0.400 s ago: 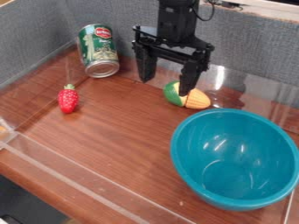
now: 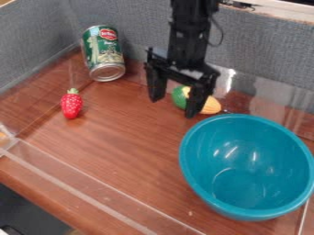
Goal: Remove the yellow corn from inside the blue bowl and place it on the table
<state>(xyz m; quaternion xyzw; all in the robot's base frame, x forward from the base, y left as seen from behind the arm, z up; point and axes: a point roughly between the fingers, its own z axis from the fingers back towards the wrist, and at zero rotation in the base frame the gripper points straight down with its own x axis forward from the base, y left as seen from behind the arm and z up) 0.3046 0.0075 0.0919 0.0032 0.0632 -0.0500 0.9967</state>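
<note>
The yellow corn (image 2: 210,105) lies on the table (image 2: 123,138) just behind the blue bowl (image 2: 245,170), green end to the left. My gripper (image 2: 175,103) points down over the table with its jaws wide open. Its right finger (image 2: 199,97) stands in front of the corn and hides the corn's middle; whether it touches the corn I cannot tell. The left finger is apart from the corn, over bare wood. The bowl is upright at the front right with nothing in it.
A green tin can (image 2: 105,52) lies on its side at the back left. A red toy strawberry (image 2: 72,103) rests on the left. Clear acrylic walls (image 2: 73,179) edge the tabletop, with a grey backdrop behind.
The open gripper has come down lower beside the corn. The corn, bowl, can and strawberry have not moved.
</note>
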